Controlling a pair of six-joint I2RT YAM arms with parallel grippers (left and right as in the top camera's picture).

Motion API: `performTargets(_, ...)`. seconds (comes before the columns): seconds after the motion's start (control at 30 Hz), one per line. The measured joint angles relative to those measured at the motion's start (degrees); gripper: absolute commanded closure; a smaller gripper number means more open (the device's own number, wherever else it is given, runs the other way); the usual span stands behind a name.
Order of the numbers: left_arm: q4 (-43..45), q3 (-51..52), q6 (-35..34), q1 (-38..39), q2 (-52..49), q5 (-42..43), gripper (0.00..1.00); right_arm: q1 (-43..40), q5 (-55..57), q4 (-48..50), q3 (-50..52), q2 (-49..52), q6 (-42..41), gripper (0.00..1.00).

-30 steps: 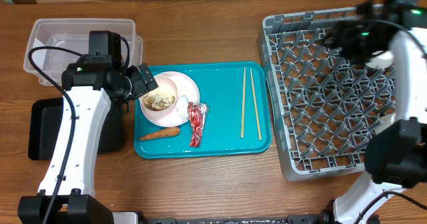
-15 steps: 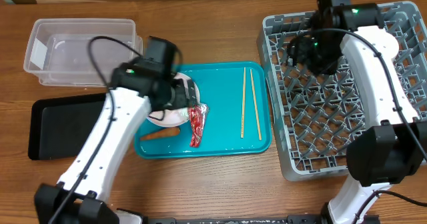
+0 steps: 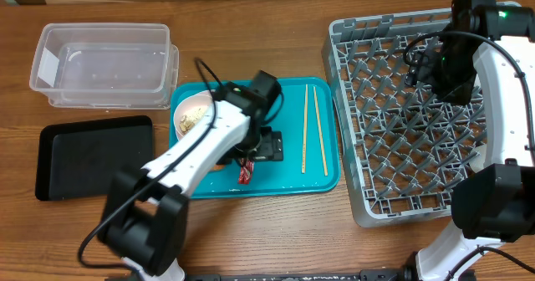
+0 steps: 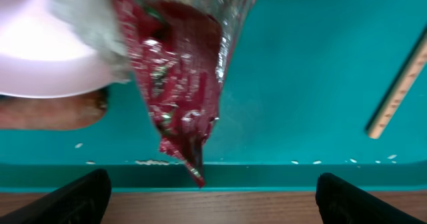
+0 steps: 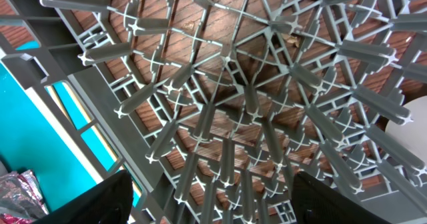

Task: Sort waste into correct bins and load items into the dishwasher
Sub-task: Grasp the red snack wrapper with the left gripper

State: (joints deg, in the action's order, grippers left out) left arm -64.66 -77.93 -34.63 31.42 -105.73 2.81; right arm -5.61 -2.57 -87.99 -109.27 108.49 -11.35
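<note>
Nearest the robot, by the 6 o'clock edge of the teal tray [image 3: 301,181], lies the red wrapper [image 4: 179,84], its pointed tip toward that edge. The left gripper [image 4: 210,201] hovers above it with its fingers spread wide and nothing between them; the wrapper's tip lines up with the gap. At the wrapper's 9 o'clock the carrot [image 4: 47,111] lies flat, its end just under the rim of the plate [image 4: 40,57]. A blurred white paper bit [image 4: 83,14] touches the wrapper's far end.

Seen from overhead, the plate sits in the teal tray's 10 o'clock corner and holds beige food scraps [image 3: 191,118]. The chopsticks [image 3: 304,130] lie on the tray's 3 o'clock side, side by side but apart, running from 6 to 12 o'clock.

On the table [image 3: 251,47], the black tray [image 3: 92,160] sits at the teal tray's 9 o'clock, and the clear tub [image 3: 100,63] lies beyond it at 12 o'clock. The dish rack [image 3: 393,207] stands at the teal tray's 3 o'clock. The right gripper [image 5: 223,201] hangs over the rack's far half, fingers apart, holding nothing, with only pegs below it.
</note>
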Motion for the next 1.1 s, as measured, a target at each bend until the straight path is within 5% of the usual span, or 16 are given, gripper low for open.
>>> performTargets(0.27,0.7,0.0,-2.2,1.5,-7.4,-0.1,0.07,0.0,0.0,-0.3,0.0,0.0,0.0,0.21)
performTargets(0.5,1.1,0.0,-3.0,1.5,-8.3,-2.9,0.64,0.0,0.0,0.0,0.0,0.0,0.0,0.21)
performTargets(0.53,1.0,0.0,-2.8,1.5,-8.3,-3.3,0.96,0.0,0.0,-0.1,0.0,0.0,0.0,0.21)
performTargets(0.83,-3.9,-1.3,-2.7,1.3,-8.3,-5.1,0.96,0.0,0.0,-0.3,0.0,0.0,-0.2,0.21)
performTargets(1.1,-9.1,-13.0,-2.7,-1.4,-3.0,-12.8,0.96,0.0,0.0,-0.5,0.0,0.0,-0.2,0.21)
